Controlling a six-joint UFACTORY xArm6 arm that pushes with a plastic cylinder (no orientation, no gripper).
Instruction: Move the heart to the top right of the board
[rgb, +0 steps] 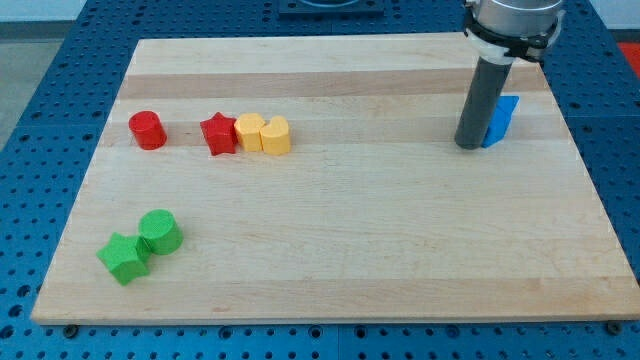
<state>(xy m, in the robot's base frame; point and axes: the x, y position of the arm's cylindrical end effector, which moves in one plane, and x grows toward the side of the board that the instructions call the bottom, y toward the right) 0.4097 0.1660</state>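
A green star block (123, 259) and green cylinder (160, 231) touch at the wooden board's (340, 250) seven o'clock. At ten o'clock sit a red cylinder (147, 130), red star (219, 134), yellow pentagon-like block (249, 131) and the yellow heart (276, 135). At two o'clock, my tip (468, 146) holds nothing, touching a blue block (501, 120).

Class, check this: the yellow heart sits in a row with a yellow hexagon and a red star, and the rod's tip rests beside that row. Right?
Not quite. In the camera view my tip rests beside the blue block at the view's top right, not by the row. The yellow heart-shaped block does sit with the yellow hexagonal block and red star-shaped block.
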